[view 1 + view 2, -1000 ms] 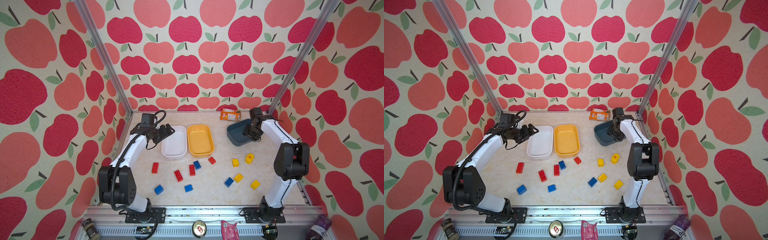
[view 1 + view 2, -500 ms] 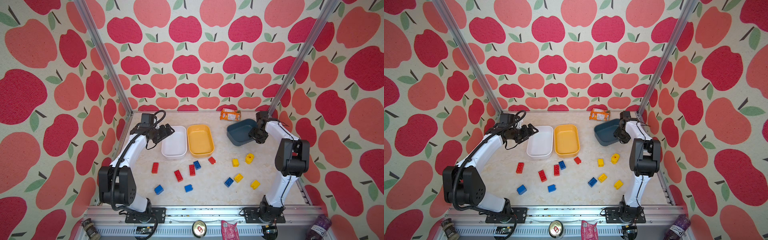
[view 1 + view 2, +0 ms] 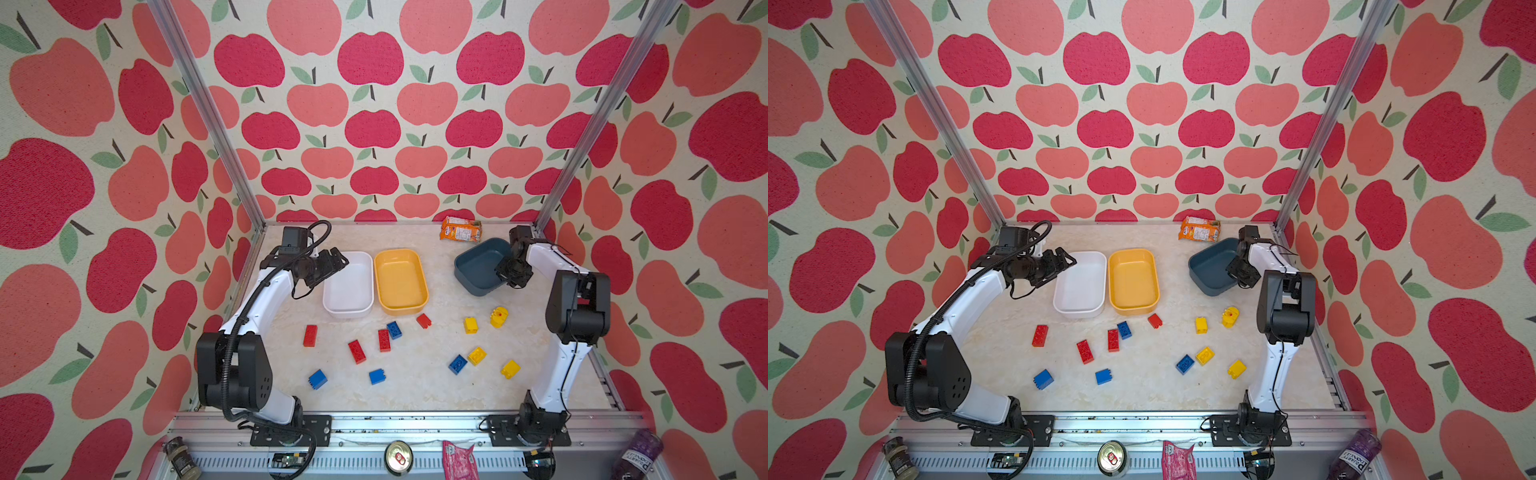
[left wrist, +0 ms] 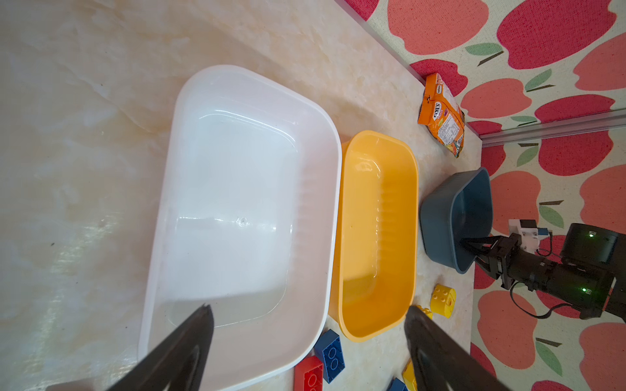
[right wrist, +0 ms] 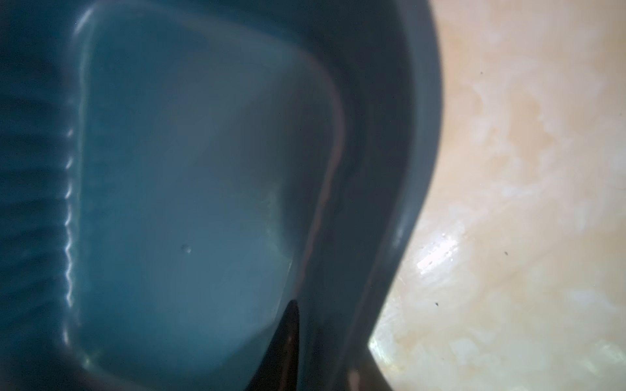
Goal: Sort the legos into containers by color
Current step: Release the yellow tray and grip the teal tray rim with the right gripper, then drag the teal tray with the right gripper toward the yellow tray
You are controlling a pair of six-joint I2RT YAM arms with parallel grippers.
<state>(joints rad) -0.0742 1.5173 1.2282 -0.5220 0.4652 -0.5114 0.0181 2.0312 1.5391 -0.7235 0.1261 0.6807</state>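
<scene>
Overhead (both top views agree), legos point(image 3: 356, 351) lie loose, none sorted. Clamped on the blue-grey tub point(image 3: 478, 266) wall, the right gripper point(image 3: 513, 272) is probably repositioning it; next, set it flat. Left wrist: the left gripper point(image 4: 308, 308) gapes above the white tub point(image 4: 237, 186). Right wrist: the tub's long axis runs away from the fingers point(image 5: 288, 338), wall between them.

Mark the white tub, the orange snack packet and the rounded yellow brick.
white tub point(image 3: 348, 282): in a top view, bare floor.
orange snack packet point(image 3: 461, 229): in a top view, printed face.
rounded yellow brick point(image 3: 498, 318): in a top view, its top.
</scene>
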